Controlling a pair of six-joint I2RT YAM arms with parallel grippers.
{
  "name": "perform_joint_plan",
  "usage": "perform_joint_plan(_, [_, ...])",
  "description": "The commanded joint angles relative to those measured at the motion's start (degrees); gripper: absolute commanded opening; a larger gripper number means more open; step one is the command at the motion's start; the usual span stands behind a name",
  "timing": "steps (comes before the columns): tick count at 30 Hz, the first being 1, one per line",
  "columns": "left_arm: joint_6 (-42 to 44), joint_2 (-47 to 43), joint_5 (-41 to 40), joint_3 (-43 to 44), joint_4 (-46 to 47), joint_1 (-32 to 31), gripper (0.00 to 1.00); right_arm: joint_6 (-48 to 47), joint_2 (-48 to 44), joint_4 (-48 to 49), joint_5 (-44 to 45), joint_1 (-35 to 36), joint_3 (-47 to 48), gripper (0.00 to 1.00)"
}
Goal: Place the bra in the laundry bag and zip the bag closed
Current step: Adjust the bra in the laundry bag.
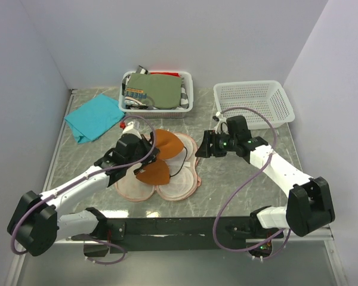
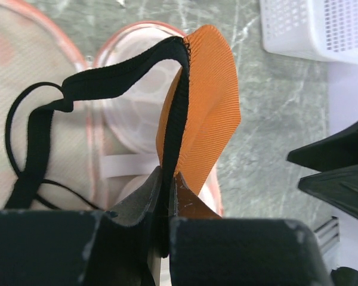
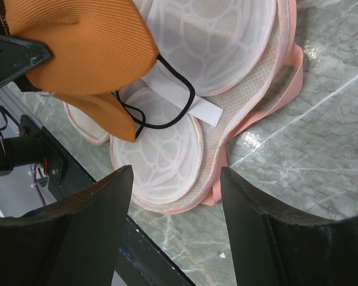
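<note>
A robotics lab booth: bare pale walls enclose a marble-patterned table with a black mounting rail nearest.

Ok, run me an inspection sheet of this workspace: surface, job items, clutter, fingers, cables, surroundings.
Surface: grey marbled tabletop.
Job's things: rust-orange bra with dark straps held over the open pinkish-beige two-lobed laundry bag; bag not zipped.
Clutter: teal cloth; white basket holding an olive-green garment; empty white mesh basket.
Grippers: left fingers shut on the bra's cup edge; right fingers open beside the bag.
Cables: purple cables loop off both arms.
Surroundings: plain pale walls.
</note>
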Motion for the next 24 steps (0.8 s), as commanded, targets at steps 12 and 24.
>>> perform_joint_plan(12, [-4.14, 6.85, 4.62, 0.47, 12.26, -1.23, 0.08, 4.7, 7.19, 11.51, -3.5, 0.85, -2.8, 0.66])
perform_joint_plan(24, [-2.74, 20.21, 2.34, 6.71, 11.57, -1.23, 0.11, 5.05, 10.89, 12.75, -4.02, 1.11, -1.13, 0.65])
